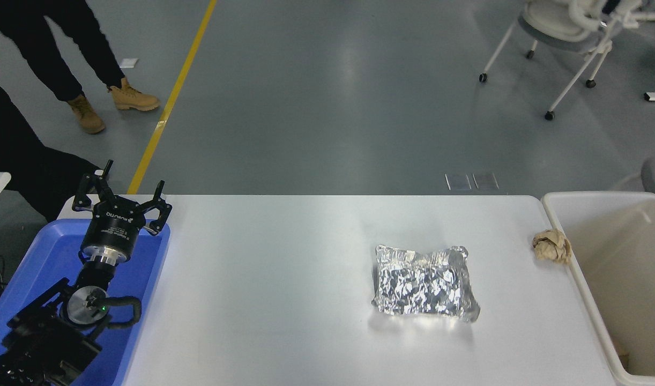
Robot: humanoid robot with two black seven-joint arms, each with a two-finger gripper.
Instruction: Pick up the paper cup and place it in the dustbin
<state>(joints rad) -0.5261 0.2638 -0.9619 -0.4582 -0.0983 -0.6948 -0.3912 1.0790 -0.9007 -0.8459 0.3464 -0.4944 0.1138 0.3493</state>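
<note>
Left tool [122,201] parked over blue tray [43,257], fingers apart (holding nothing), dustbin [585,268] at surface's [263,300] right edge, foil packet [424,283] mid-surface.

The white desk [284,300] spans most of the view, its far edge rounded at the corners. A crumpled silver foil packet [424,284] lies right of centre on it. A crumpled brown paper ball [551,245] sits near the right edge, just beside the rim of the off-white dustbin [585,292] standing against that side. A shallow blue tray [43,257] rests at the left end
</note>
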